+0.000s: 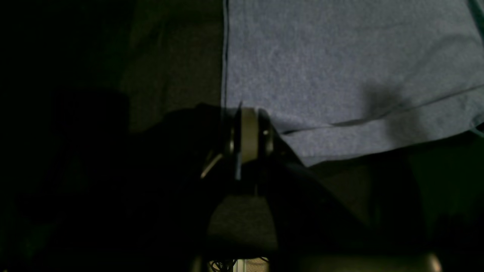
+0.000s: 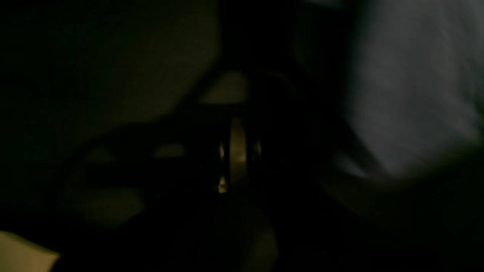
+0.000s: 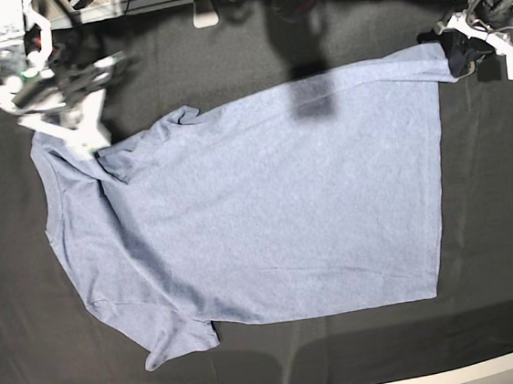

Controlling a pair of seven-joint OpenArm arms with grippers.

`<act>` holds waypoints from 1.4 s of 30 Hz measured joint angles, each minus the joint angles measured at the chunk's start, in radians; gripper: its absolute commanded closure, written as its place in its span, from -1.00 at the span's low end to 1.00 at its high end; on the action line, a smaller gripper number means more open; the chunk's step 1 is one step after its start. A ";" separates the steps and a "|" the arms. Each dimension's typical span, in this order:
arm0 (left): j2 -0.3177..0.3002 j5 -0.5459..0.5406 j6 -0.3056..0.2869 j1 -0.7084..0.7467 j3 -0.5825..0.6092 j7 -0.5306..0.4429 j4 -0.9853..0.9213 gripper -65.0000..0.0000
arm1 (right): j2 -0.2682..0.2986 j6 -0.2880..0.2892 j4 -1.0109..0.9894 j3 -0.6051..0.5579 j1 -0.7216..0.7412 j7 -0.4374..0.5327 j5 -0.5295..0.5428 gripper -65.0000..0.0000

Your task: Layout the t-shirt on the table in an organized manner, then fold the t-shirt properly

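Both arms [image 3: 53,94] white with black joints; left gripper [image 3: 455,50] black-tipped, right gripper [image 3: 95,145] white; red marks near each base.

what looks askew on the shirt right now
The t-shirt lies mostly flat on the table, but its far hem corner is stretched into a point at the left gripper, and the far sleeve is folded over on itself near the right gripper.

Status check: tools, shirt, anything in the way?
Left tool shut on t-shirt hem corner. Right tool shut at shoulder. Shirt spread on table, blank side up. No obstructions seen.
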 measured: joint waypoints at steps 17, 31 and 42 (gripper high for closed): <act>0.000 0.000 0.000 0.000 0.000 0.007 0.000 1.00 | 0.003 -0.008 -0.245 0.058 0.233 0.107 0.013 1.00; 0.000 0.000 0.000 0.000 0.000 0.007 0.000 1.00 | 0.060 -0.059 -0.444 -0.227 0.535 0.151 0.039 1.00; 0.001 0.000 0.000 0.000 0.000 0.006 0.000 1.00 | 0.061 -0.061 -0.311 -0.141 0.570 0.019 0.119 1.00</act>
